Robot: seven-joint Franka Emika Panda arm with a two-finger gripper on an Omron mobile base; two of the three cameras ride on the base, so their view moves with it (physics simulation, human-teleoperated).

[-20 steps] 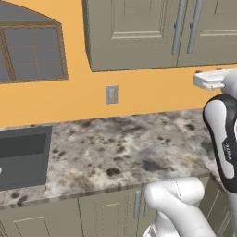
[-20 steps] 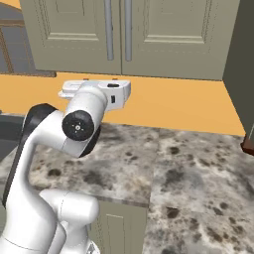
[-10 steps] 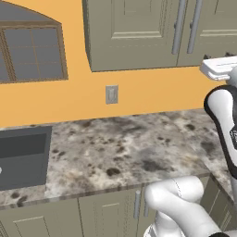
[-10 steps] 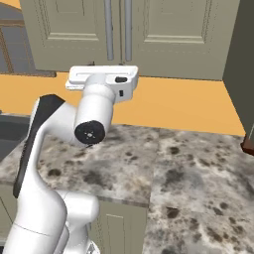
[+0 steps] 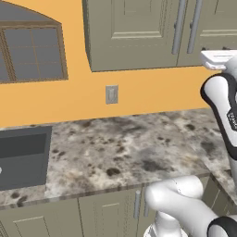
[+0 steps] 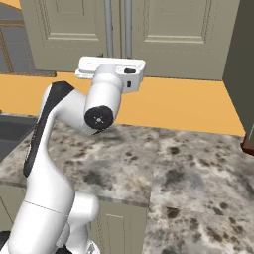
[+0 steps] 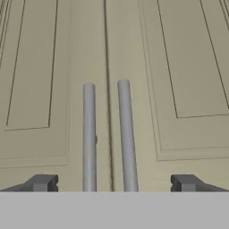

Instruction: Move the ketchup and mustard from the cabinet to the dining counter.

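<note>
The cabinet (image 5: 134, 32) hangs on the orange wall with both raised-panel doors closed. Its two long grey bar handles (image 7: 89, 138) (image 7: 126, 134) run side by side along the door seam. My gripper (image 7: 114, 183) faces the doors at the handles' lower part. It is open and empty, one dark fingertip (image 7: 42, 182) to each side of the pair of handles. The white hand (image 6: 111, 67) hovers just in front of the door bottoms, with the handles (image 6: 118, 25) above it. The ketchup and mustard are hidden. The dining counter is out of view.
A speckled granite counter (image 5: 125, 148) lies below the arm, with a dark sink (image 5: 23, 155) at its left end. A wall outlet (image 5: 111, 94) and a window (image 5: 32, 53) sit on the orange wall. A tall dark panel (image 6: 240, 59) stands at the right.
The hand has risen from below the cabinet's bottom edge to the level of the lower doors. The jaws have stayed open.
</note>
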